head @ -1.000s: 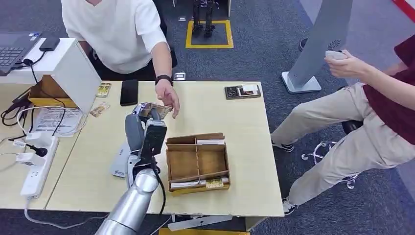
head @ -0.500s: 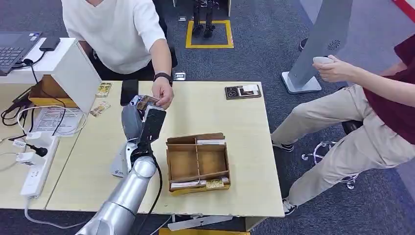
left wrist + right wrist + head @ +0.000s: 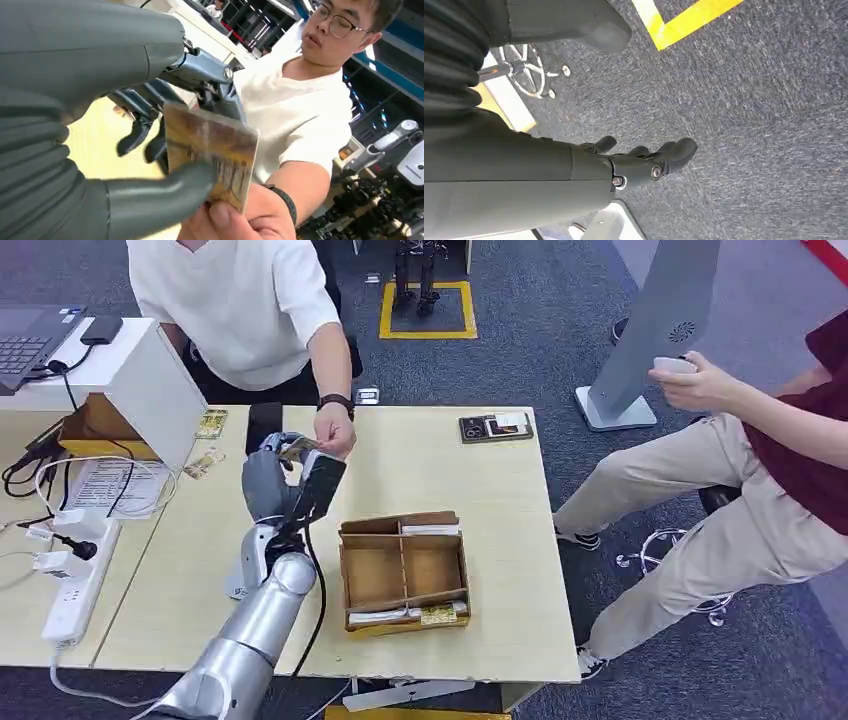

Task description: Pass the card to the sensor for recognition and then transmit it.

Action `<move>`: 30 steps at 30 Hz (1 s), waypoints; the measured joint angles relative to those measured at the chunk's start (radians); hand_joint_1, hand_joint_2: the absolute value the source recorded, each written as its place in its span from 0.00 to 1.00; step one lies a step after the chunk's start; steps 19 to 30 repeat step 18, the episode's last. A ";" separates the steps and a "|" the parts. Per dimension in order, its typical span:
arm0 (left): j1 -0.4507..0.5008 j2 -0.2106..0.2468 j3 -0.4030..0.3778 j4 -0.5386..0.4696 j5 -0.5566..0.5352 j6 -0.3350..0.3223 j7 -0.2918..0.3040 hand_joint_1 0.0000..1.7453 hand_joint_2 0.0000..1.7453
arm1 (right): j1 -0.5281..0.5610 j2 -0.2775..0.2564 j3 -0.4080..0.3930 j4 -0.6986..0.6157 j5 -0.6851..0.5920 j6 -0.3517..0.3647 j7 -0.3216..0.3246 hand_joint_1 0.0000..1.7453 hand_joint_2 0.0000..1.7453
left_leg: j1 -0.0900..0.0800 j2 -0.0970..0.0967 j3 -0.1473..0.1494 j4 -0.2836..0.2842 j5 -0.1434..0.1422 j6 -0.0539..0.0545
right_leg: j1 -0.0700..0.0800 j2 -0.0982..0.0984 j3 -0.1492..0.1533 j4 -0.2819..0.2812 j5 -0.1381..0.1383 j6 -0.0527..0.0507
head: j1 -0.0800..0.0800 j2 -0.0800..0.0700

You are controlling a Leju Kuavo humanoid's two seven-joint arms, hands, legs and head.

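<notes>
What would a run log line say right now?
stage: handover | left hand: holds card | person's hand: pinching card | right hand: hanging, holds nothing

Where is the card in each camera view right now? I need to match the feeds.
Head view: the card is above the table's far side, between the left hand and the person's hand.
Left wrist view: the card sits mid-picture, held under the robot's thumb, with the person's fingers on its corner.
Right wrist view: not in it; the right hand hangs over carpet.
Shared landmark: the person's black wristband.
</notes>
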State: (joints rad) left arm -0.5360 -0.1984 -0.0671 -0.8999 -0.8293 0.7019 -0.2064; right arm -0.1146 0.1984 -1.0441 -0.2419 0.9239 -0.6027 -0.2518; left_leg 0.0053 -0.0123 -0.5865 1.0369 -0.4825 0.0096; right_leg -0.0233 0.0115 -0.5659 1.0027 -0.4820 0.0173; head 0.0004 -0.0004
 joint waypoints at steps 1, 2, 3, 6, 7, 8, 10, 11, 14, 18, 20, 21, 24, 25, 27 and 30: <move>0.000 -0.002 0.006 0.004 -0.001 0.000 -0.005 0.00 1.00 | 0.000 0.000 0.000 0.000 0.000 0.000 -0.001 0.00 1.00 | 0.000 0.000 0.000 0.000 0.000 0.000 | 0.000 0.000 0.000 0.000 0.000 0.000 | 0.000 0.000; 0.000 -0.006 0.011 0.008 -0.001 0.000 -0.011 0.00 1.00 | 0.000 0.000 0.000 0.000 -0.002 0.000 -0.003 0.00 1.00 | 0.000 0.000 0.000 0.000 0.000 0.000 | 0.000 0.000 0.000 0.000 0.000 0.000 | 0.000 0.000; 0.000 -0.009 0.018 0.011 0.003 0.000 -0.019 0.00 1.00 | 0.000 0.000 0.001 0.000 -0.003 0.000 -0.003 0.00 1.00 | 0.000 0.000 0.000 0.000 0.000 0.000 | 0.000 0.000 0.000 0.000 0.000 0.000 | 0.000 0.000; 0.001 -0.020 0.038 0.014 0.031 0.000 -0.054 0.00 0.00 | 0.000 0.000 0.001 0.000 -0.006 -0.001 -0.008 0.00 1.00 | 0.000 0.000 0.000 0.000 0.000 0.000 | 0.000 0.000 0.000 0.000 0.000 0.000 | 0.000 0.000; 0.001 -0.022 0.041 0.014 0.044 0.000 -0.063 0.00 0.00 | 0.000 0.001 0.001 0.000 -0.009 -0.002 -0.009 0.00 1.00 | 0.000 0.000 0.000 0.000 0.000 0.000 | 0.000 0.000 0.000 0.000 0.000 0.000 | 0.000 0.000; 0.003 -0.025 0.045 0.014 0.064 0.000 -0.075 0.00 0.00 | 0.000 0.001 0.001 0.000 -0.012 -0.002 -0.009 0.00 1.00 | 0.000 0.000 0.000 0.000 0.000 0.000 | 0.000 0.000 0.000 0.000 0.000 0.000 | 0.000 0.000; 0.011 -0.031 0.051 0.009 0.097 0.000 -0.087 0.00 0.00 | 0.001 0.001 0.001 0.000 -0.018 -0.003 -0.011 0.00 1.00 | 0.000 0.000 0.000 0.000 0.000 0.000 | 0.000 0.000 0.000 0.000 0.000 0.000 | 0.000 0.000; 0.018 -0.034 0.053 0.001 0.117 0.001 -0.090 0.00 1.00 | 0.002 0.001 0.000 0.000 -0.022 -0.003 -0.015 0.00 1.00 | 0.000 0.000 0.000 0.000 0.000 0.000 | 0.000 0.000 0.000 0.000 0.000 0.000 | 0.000 0.000; 0.034 -0.035 0.054 -0.022 0.152 0.001 -0.096 0.00 1.00 | 0.004 0.001 0.000 0.000 -0.026 -0.005 -0.019 0.00 1.00 | 0.000 0.000 0.000 0.000 0.000 0.000 | 0.000 0.000 0.000 0.000 0.000 0.000 | 0.000 0.000; 0.055 -0.035 0.054 -0.063 0.239 0.001 -0.105 0.00 1.00 | 0.006 0.001 0.000 0.000 -0.035 -0.011 -0.021 0.00 1.00 | 0.000 0.000 0.000 0.000 0.000 0.000 | 0.000 0.000 0.000 0.000 0.000 0.000 | 0.000 0.000; 0.055 -0.035 0.054 -0.063 0.239 0.001 -0.105 0.00 1.00 | 0.006 0.001 0.000 0.000 -0.035 -0.011 -0.021 0.00 1.00 | 0.000 0.000 0.000 0.000 0.000 0.000 | 0.000 0.000 0.000 0.000 0.000 0.000 | 0.000 0.000; 0.055 -0.035 0.054 -0.063 0.239 0.001 -0.105 0.00 1.00 | 0.006 0.001 0.000 0.000 -0.035 -0.011 -0.021 0.00 1.00 | 0.000 0.000 0.000 0.000 0.000 0.000 | 0.000 0.000 0.000 0.000 0.000 0.000 | 0.000 0.000; 0.055 -0.035 0.054 -0.063 0.239 0.001 -0.105 0.00 1.00 | 0.006 0.001 0.000 0.000 -0.035 -0.011 -0.021 0.00 1.00 | 0.000 0.000 0.000 0.000 0.000 0.000 | 0.000 0.000 0.000 0.000 0.000 0.000 | 0.000 0.000; 0.055 -0.035 0.054 -0.063 0.239 0.001 -0.105 0.00 1.00 | 0.006 0.001 0.000 0.000 -0.035 -0.011 -0.021 0.00 1.00 | 0.000 0.000 0.000 0.000 0.000 0.000 | 0.000 0.000 0.000 0.000 0.000 0.000 | 0.000 0.000; 0.055 -0.035 0.054 -0.063 0.239 0.001 -0.105 0.00 1.00 | 0.006 0.001 0.000 0.000 -0.035 -0.011 -0.021 0.00 1.00 | 0.000 0.000 0.000 0.000 0.000 0.000 | 0.000 0.000 0.000 0.000 0.000 0.000 | 0.000 0.000; 0.055 -0.035 0.054 -0.063 0.239 0.001 -0.105 0.00 1.00 | 0.006 0.001 0.000 0.000 -0.035 -0.011 -0.021 0.00 1.00 | 0.000 0.000 0.000 0.000 0.000 0.000 | 0.000 0.000 0.000 0.000 0.000 0.000 | 0.000 0.000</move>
